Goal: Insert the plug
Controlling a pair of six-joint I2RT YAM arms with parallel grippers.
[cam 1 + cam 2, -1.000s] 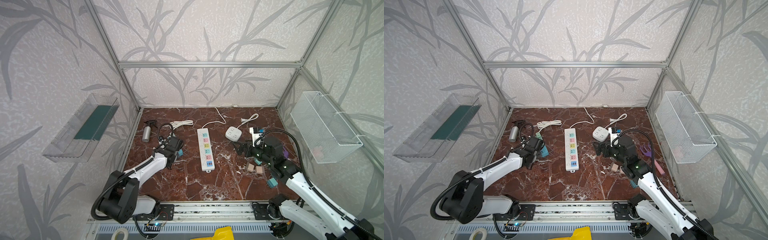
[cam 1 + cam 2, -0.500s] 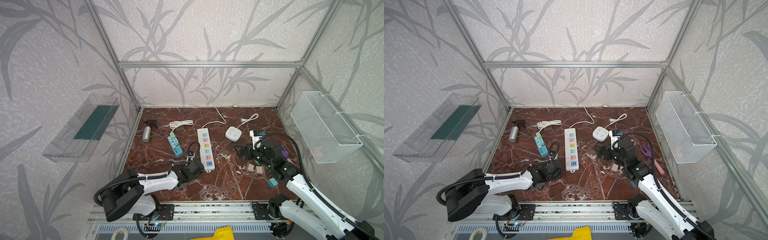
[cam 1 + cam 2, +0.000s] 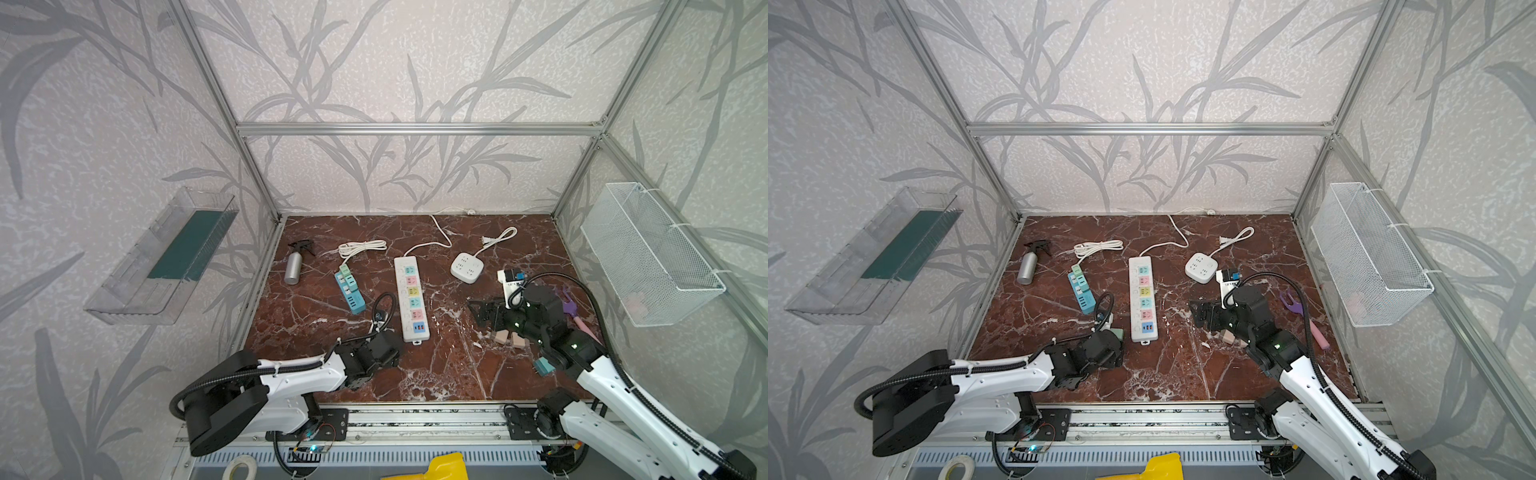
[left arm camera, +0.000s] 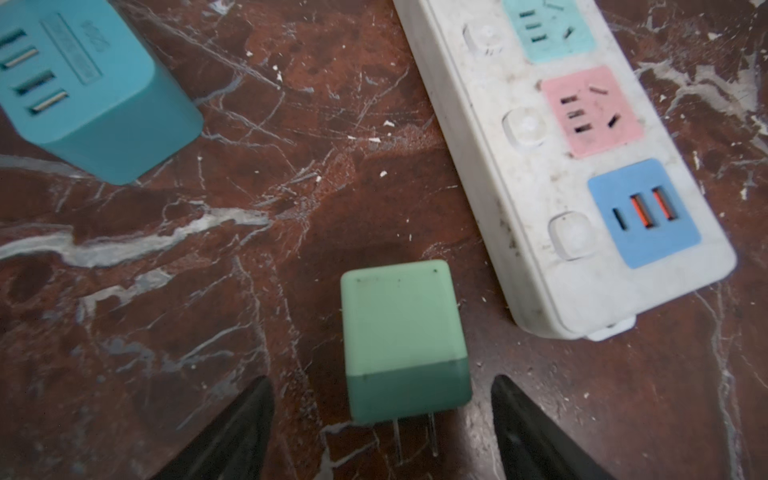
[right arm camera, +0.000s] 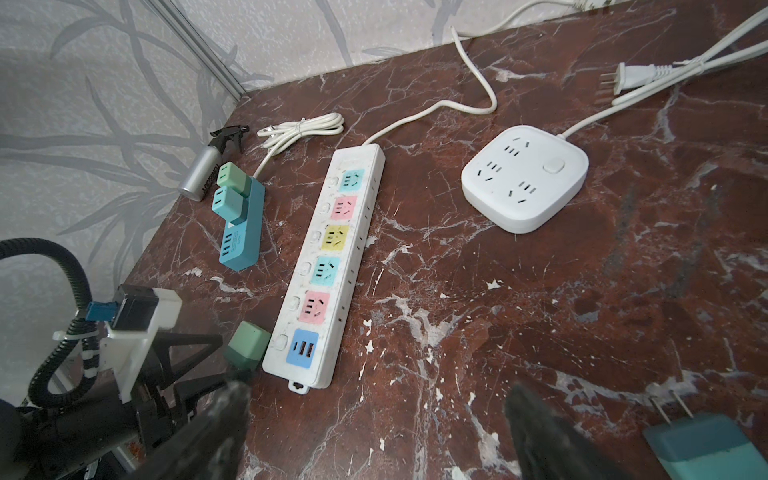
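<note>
Plug (image 3: 1117, 333) down on the marble (image 3: 1183, 374), not in a socket: in a top view the pale green cube lies just off the near end of the white strip (image 3: 1143, 299), at the tip of the left gripper (image 3: 1111, 338), which reaches in low from the front rail; the right gripper (image 3: 478, 312) hangs well apart on the far side of the strip, spread wide and holding nothing. From the left wrist, the change is plain; the two black fingers (image 4: 232, 428) stand clear of the plug on either side, with bare marble showing in both gaps, so the hold has been let go; the plug rests on its side, prongs flat along the stone and pointing back toward the wrist, beside the strip's blue USB panel; the teal strip (image 4: 83, 83) sits farther off. From the right wrist, the cube shows beside the white strip's corner, and a teal plug (image 5: 706, 444) lies near that arm's own open, empty fingers. Judged from this, insertion is not yet done; the plug will likely need a fresh grip with prongs turned toward a socket. A second earlier the left gripper was closed over the teal strip at the far left; half a second ago it had swung to the white strip's near end, still closed; now it is open. The right arm has barely shifted.
</note>
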